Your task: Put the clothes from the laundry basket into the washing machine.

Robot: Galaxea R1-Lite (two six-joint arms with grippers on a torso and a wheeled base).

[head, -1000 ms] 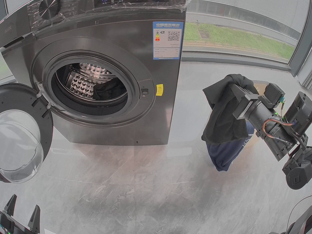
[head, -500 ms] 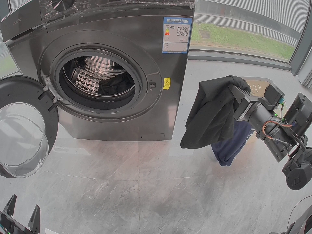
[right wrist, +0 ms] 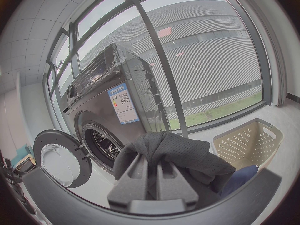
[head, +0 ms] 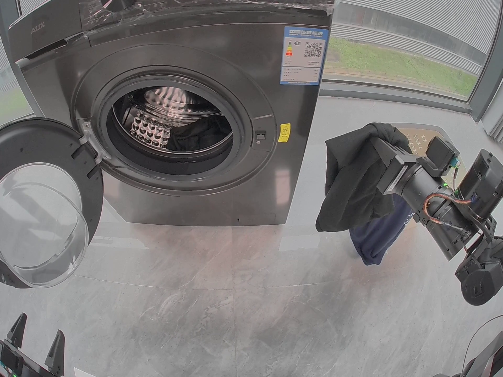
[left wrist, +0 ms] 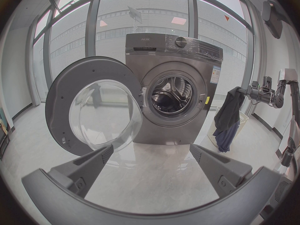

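My right gripper (head: 378, 146) is shut on a black garment (head: 356, 179), held in the air to the right of the washing machine (head: 209, 43). A navy garment (head: 380, 234) hangs below the black one. In the right wrist view the fingers (right wrist: 139, 175) pinch the black cloth (right wrist: 184, 155). The beige laundry basket (head: 422, 140) stands on the floor behind the clothes. The machine's round door (head: 42, 205) is swung open to the left. Dark clothes (head: 201, 134) lie in the drum. My left gripper (head: 36, 341) is open and low at the front left, holding nothing.
Grey tiled floor (head: 236, 289) lies between me and the machine. Tall windows (head: 408, 37) run behind the machine and basket. In the left wrist view the open door (left wrist: 93, 107) stands left of the drum opening (left wrist: 172, 94).
The whole head view has shifted, so the machine shows farther right and slightly higher. The hanging clothes swung towards the machine, then back. The right gripper stays shut on them.
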